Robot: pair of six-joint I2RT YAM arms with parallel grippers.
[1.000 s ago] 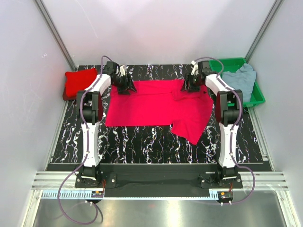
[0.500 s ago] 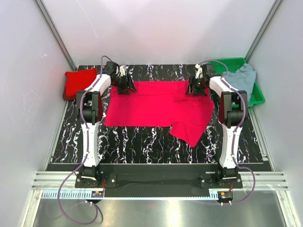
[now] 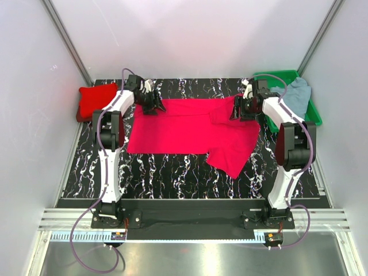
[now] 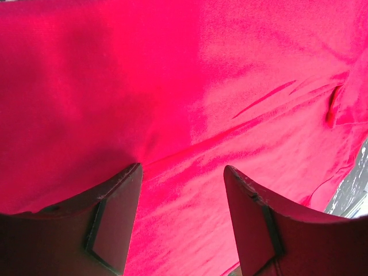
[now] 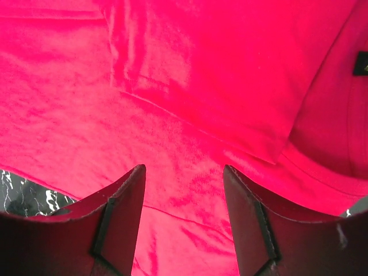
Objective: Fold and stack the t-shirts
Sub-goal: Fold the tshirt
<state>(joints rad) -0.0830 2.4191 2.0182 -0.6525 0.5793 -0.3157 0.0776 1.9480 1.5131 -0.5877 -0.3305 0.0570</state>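
Top external view shows a crimson t-shirt (image 3: 190,129) spread flat on the marbled black table (image 3: 172,178), one corner trailing toward the arms' bases. The left gripper (image 3: 154,104) sits at its far left edge and the right gripper (image 3: 240,109) at its far right edge. Only the wrist views show both pairs of jaws standing apart with red cloth in the gap, while only the overhead camera catches the folded red t-shirt (image 3: 96,100) far left and the grey-blue t-shirt (image 3: 293,95) draped in the green tray (image 3: 314,117) far right.
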